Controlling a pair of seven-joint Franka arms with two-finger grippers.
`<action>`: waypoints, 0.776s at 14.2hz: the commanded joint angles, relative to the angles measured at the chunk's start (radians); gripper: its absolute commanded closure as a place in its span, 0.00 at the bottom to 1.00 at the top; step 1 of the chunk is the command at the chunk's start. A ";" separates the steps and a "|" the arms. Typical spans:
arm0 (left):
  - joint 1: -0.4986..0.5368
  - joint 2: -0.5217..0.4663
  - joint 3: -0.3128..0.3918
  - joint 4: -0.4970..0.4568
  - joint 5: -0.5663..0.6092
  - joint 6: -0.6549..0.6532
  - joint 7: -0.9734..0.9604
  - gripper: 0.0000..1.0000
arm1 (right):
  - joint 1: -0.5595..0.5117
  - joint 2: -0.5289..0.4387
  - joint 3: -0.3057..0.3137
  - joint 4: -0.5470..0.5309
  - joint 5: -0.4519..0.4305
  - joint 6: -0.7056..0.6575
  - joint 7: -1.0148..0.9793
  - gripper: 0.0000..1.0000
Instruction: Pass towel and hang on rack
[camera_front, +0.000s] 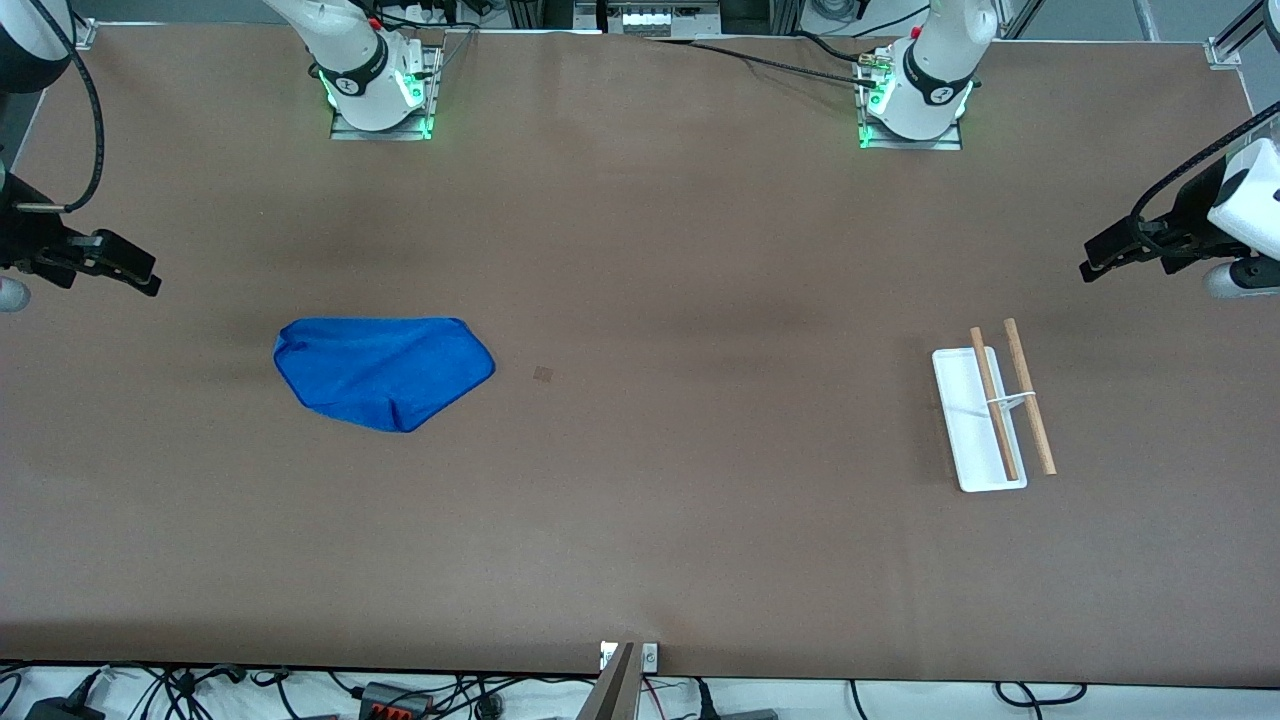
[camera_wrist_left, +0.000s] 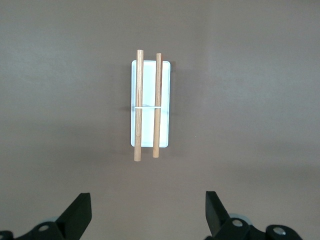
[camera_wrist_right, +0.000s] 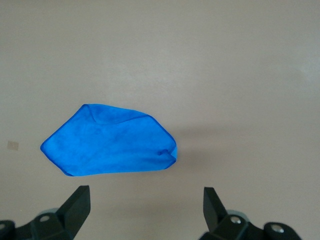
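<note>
Blue and fuzzy, your towel (camera_front: 385, 372) lies crumpled flat on the brown table (camera_front: 640, 520) toward the right arm's end, well apart from the rack (camera_front: 990, 415) (white tray, two wooden rods). Your left gripper (camera_wrist_left: 148, 212) hangs spread over the table near the rack, and your right gripper (camera_wrist_right: 146, 210) hangs spread near the towel, both empty; a small tan patch (camera_front: 543, 373) lies beside the towel.

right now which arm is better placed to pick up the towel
Right. The towel lies flat toward the right arm's end of the table, and the open right gripper looks onto it. The open left gripper faces the rack.
</note>
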 joint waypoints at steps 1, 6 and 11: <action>0.009 0.018 -0.002 0.040 -0.024 -0.028 0.010 0.00 | -0.033 -0.014 0.032 0.005 0.013 -0.020 -0.036 0.00; 0.009 0.018 -0.002 0.040 -0.024 -0.028 0.010 0.00 | -0.030 -0.017 0.030 0.005 0.013 -0.022 -0.039 0.00; 0.009 0.018 -0.002 0.040 -0.024 -0.028 0.010 0.00 | -0.022 0.034 0.032 0.002 0.007 -0.013 -0.041 0.00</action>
